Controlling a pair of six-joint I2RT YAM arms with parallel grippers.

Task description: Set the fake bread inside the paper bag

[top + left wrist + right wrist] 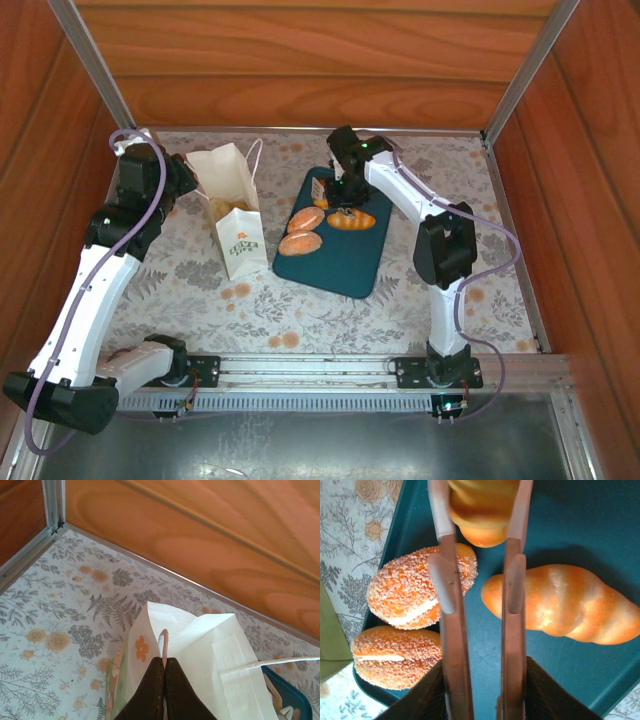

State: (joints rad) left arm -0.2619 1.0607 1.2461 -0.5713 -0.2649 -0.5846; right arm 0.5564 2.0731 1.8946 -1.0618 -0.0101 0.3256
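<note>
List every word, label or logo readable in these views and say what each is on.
Front of the paper bag, top view: green logo lettering, too small and blurred to read.
Side of the paper bag, left wrist view: orange flower sign, no words.
No other text is legible.
</note>
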